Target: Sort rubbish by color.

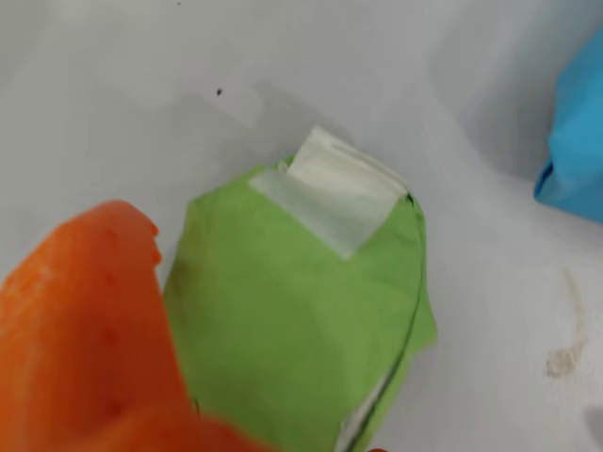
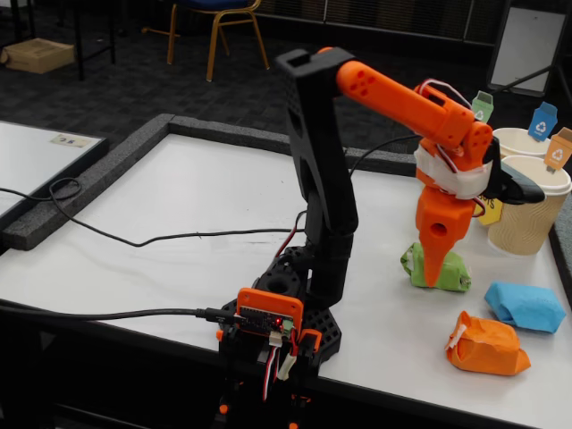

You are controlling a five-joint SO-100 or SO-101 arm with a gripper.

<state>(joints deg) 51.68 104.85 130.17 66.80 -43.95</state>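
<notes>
Tool (image 2: 433, 279) hangs point-down right over the green wad (image 2: 435, 266), which sits toward the right edge of the white surface (image 2: 179, 214), just in front of the tan cups (image 2: 527, 210). Jaws are partly open, can't tell whether they're closing; the fixed view shows one tapered orange mass in front of the wad, and the wrist view has a blurred orange finger (image 1: 85, 330) at lower left overlapping the wad's left side. Green wad (image 1: 301, 320) is crumpled paper, so my read is very light, soft, crushable, will deform rather than resist; not slippery, paper should give decent friction. White tape patch (image 1: 325, 202) on its upper end is smoother and partly lifted; I'd avoid pinching there. Best bet is across the wad's midsection, fingers straddling the narrower axis, close gently since it weighs next to nothing and could skate on the surface if nudged on one side only. Blue wad (image 2: 525, 306) lies near the right edge, orange wad (image 2: 484, 344) nearer the front-right corner, both well clear of the tool; blue shows at the wrist view's right edge (image 1: 577, 141). Labels: cups carry small tags, green (image 2: 483, 105), blue (image 2: 542, 121), orange (image 2: 559, 149), each with a recycling-type symbol. No legible brand anywhere; yellow item behind the arm is mostly hidden, with only partial lettering, "OTS", readable.
</notes>
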